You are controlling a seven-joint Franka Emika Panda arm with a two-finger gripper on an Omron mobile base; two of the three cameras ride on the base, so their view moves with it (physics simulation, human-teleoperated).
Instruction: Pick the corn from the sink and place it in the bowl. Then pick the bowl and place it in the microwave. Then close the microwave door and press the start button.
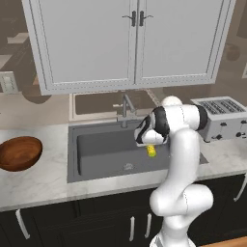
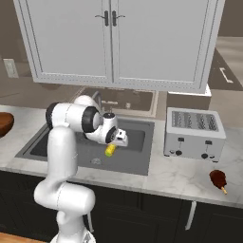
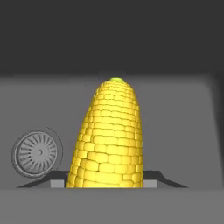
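The small yellow corn (image 3: pixel 109 135) stands between my gripper's (image 3: pixel 105 183) two dark finger tips, which press on its sides. From the base, the corn (image 1: pixel 151 151) hangs below the gripper (image 1: pixel 150 146) over the right part of the dark grey sink (image 1: pixel 96 149). The right base view shows the same corn (image 2: pixel 110 150) under the hand, above the sink (image 2: pixel 137 137) floor. The reddish-brown bowl (image 1: pixel 19 153) sits on the counter far left of the sink, well away from the gripper. The microwave and its door are out of view.
A silver faucet (image 1: pixel 126 108) rises behind the basin, and the round drain (image 3: pixel 36 152) lies beside the corn. A white toaster (image 2: pixel 194 133) stands on the counter to the right, with a brown ice pop (image 2: pixel 218 180) in front of it. White wall cabinets (image 1: pixel 130 43) hang overhead.
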